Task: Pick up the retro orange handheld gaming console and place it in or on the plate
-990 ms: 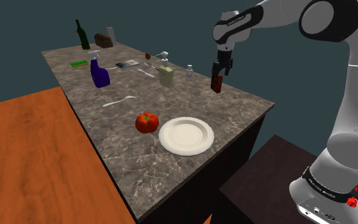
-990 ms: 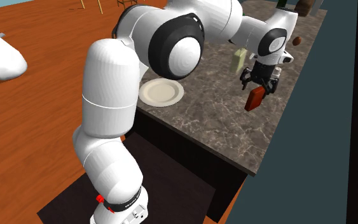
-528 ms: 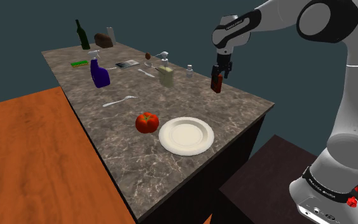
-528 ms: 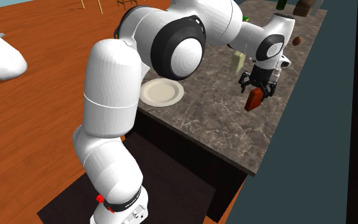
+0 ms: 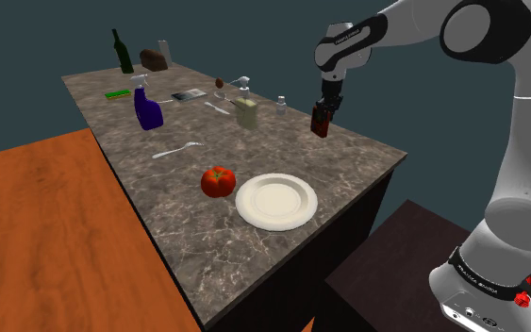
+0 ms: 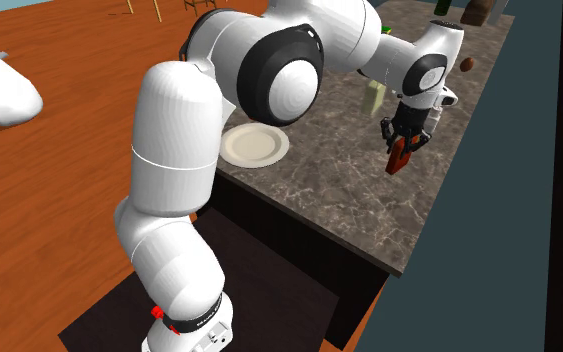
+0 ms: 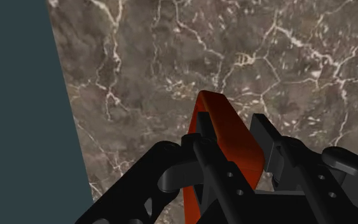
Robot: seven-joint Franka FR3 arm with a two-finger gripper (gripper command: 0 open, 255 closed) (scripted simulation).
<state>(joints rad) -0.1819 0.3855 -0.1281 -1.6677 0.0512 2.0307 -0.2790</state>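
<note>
White and round, the plate is set nearest in the shoulder view, at the close end of the brown marbled bench, with a red tomato just beside it on the shoulder view's left. Farther back, near the bench edge on the shoulder view's right, the black gripper is seen above the surface, set around the upper end of the orange-red handheld console. The console is stood between the fingers with its long axis close to upright, slightly tilted, and appears still at rest on the bench. In the wrist view the console is seen between both fingers, not yet clasped, with bare marble beneath. From the gripper, the plate lies well apart, toward the shoulder view's lower left, so a carry across the bench toward the plate is judged to be called for, then a lowering that lays the long axis flat. Beyond stand a pale soap dispenser and a purple spray bottle.
</note>
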